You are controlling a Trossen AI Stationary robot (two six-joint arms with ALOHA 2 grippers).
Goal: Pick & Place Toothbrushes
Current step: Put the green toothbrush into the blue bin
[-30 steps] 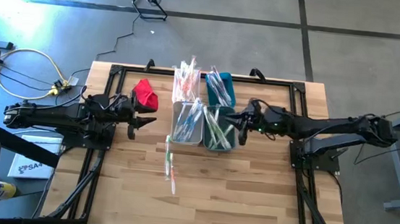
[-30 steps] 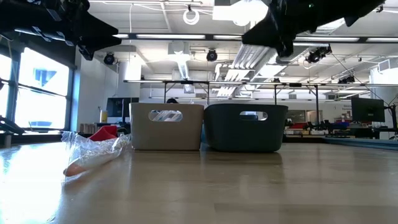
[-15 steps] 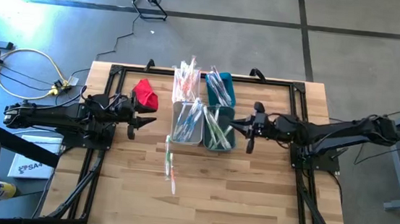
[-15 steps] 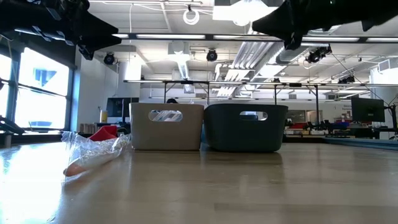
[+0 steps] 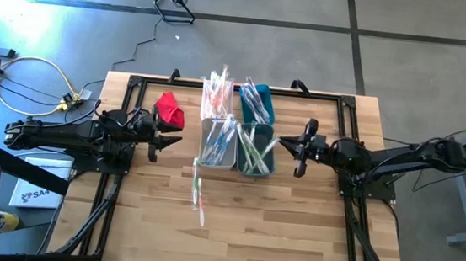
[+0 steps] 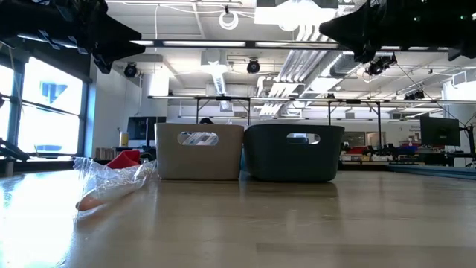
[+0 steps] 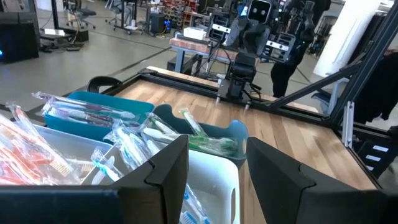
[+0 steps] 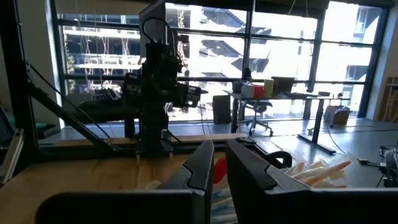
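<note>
So the right gripper [image 5: 290, 152] was still drawing away just off the right side of the bins, up off the table and not over any of them. Its fingers [image 8: 249, 168] were seen nearly pressed together in the right wrist view, with only a thin slit left between them, and nothing was pinched in there. Nothing was being touched by it either.

The left gripper [image 5: 167, 144] was held on the other side, a bit left of the grey bin [image 5: 217, 143] and just near-side of the red cloth [image 5: 169, 109]. Its fingers [image 7: 168, 165] were spread apart with a clear gap between them, and nothing was held. It was up in the air too, which could be told from the low view, where both arms were only seen as dark shapes at the top.

The toothbrushes [image 5: 216, 93] were mostly piled into the four bins in the middle of the table: orange and white ones far left, blue ones in the teal bin [image 5: 256, 104] at the far right, more blue in the grey bin, green ones in the dark bin [image 5: 256, 150]. A few wrapped ones [image 5: 199, 190] were left lying loose on the wood, nearer than the grey bin, well apart from both grippers.
</note>
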